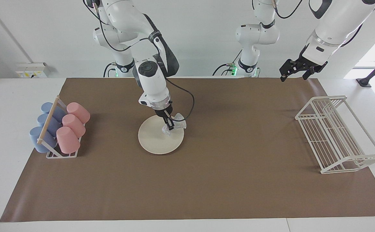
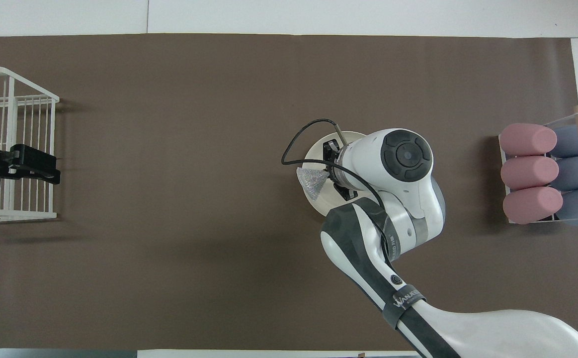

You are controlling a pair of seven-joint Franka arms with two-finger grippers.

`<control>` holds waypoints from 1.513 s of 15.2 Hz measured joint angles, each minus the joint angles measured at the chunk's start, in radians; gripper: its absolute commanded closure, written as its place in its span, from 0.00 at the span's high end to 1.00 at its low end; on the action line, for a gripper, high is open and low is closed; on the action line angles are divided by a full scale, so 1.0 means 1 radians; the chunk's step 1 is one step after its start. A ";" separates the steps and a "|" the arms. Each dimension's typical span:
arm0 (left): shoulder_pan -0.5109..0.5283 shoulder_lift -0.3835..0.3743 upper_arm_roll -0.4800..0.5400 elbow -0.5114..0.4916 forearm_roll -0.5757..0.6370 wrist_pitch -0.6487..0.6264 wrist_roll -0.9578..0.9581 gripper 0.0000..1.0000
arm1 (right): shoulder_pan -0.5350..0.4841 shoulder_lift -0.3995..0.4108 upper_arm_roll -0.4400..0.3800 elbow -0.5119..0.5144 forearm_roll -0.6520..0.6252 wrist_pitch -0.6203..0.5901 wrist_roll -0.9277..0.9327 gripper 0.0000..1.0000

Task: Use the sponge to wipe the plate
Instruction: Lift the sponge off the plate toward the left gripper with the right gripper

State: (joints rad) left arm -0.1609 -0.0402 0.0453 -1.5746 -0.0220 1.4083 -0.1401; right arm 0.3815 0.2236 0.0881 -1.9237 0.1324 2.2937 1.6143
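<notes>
The cream-white plate [image 1: 156, 141] lies flat on the brown mat, toward the right arm's end of the table. My right gripper [image 1: 169, 125] points down over the plate's edge nearer the robots and is shut on the silvery wrinkly sponge [image 1: 178, 122], which hangs in the air over the plate and sticks out past its rim. In the overhead view the right hand covers most of the plate [image 2: 312, 155], and the sponge [image 2: 312, 180] shows beside it. My left gripper [image 1: 298, 70] hangs open and empty in the air over the white wire rack [image 2: 13, 144].
A cup rack [image 1: 60, 129] with pink and blue cups lying on their sides stands at the right arm's end of the mat. The white wire rack [image 1: 335, 133] stands at the left arm's end.
</notes>
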 measured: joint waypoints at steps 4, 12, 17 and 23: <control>0.000 0.000 0.002 0.000 0.001 0.000 0.000 1.00 | 0.038 0.000 0.013 0.199 0.000 -0.163 0.222 0.00; 0.000 -0.001 0.004 0.000 0.001 0.000 -0.001 1.00 | 0.184 0.087 0.017 0.396 -0.035 -0.207 0.503 0.00; 0.002 -0.010 0.010 -0.015 -0.025 -0.001 -0.006 1.00 | 0.193 0.089 0.017 0.411 -0.078 -0.274 0.508 0.00; 0.142 -0.123 0.016 -0.316 -0.461 0.140 -0.023 1.00 | 0.193 0.088 0.017 0.424 -0.080 -0.297 0.508 0.00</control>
State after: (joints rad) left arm -0.0192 -0.1631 0.0616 -1.8903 -0.4831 1.5486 -0.1633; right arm 0.5748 0.3120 0.1048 -1.4994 0.0525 1.9970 2.1225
